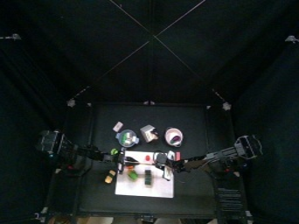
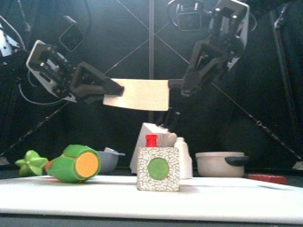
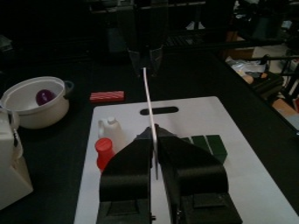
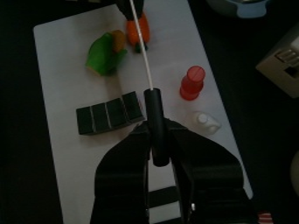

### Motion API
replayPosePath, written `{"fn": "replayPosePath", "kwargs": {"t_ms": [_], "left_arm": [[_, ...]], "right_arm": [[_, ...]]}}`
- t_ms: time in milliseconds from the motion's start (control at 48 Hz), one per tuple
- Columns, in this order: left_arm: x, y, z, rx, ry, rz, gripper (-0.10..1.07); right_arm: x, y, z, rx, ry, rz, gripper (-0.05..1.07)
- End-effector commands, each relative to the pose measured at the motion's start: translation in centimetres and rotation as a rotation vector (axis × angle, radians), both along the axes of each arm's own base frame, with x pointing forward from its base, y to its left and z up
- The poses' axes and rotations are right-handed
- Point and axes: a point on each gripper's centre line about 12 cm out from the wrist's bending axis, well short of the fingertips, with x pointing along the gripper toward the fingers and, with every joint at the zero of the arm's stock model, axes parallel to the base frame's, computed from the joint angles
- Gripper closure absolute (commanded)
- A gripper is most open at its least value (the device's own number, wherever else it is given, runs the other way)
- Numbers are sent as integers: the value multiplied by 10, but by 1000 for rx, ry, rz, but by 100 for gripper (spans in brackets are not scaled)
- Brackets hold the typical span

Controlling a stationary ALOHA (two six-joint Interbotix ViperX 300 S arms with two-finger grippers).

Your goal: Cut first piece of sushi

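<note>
Sushi is the thing to watch, so start from high up: the white board [image 1: 158,191] sits on the counter, and both arms meet over the board's far end. The roll is small but can be made out from there. From the front, the left claw [image 2: 116,89] and the right claw [image 2: 180,87] are both clenched on the knife [image 2: 142,93], one at each end, high above the board. The roll is hidden from this side. In the left wrist view, the left claw pinches the thin blade. The sushi [image 3: 201,144] lies on the board just beside that claw, not under the blade. In the right wrist view, the right claw grips the black handle, and the blade points away along the board. The roll lies on the board with its long way going across the line of the knife. One end of the roll is just beside the handle, and the rest reaches toward the board's side edge. I think the knife must slide sideways over that near end and then go down. Both claws look about as near to it.
</note>
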Motion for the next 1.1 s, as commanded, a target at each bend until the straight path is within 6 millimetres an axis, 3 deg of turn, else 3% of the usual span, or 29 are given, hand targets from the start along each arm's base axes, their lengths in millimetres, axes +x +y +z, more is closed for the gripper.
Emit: {"fn": "replayPosePath", "kwargs": {"t_ms": [0, 521, 792, 1083], "left_arm": [[1, -6, 1, 2, -6, -21, 54], [8, -28, -31, 12, 90, -87, 54], [17, -39, -43, 10, 120, -104, 54], [23, -47, -47, -68, 172, -7, 55]], "right_arm": [[-1, -4, 8, 6, -10, -21, 60], [-2, 7, -25, 13, 79, -5, 60], [-3, 15, -29, 11, 90, 16, 60], [-4, 20, -39, 8, 118, 27, 60]]}}
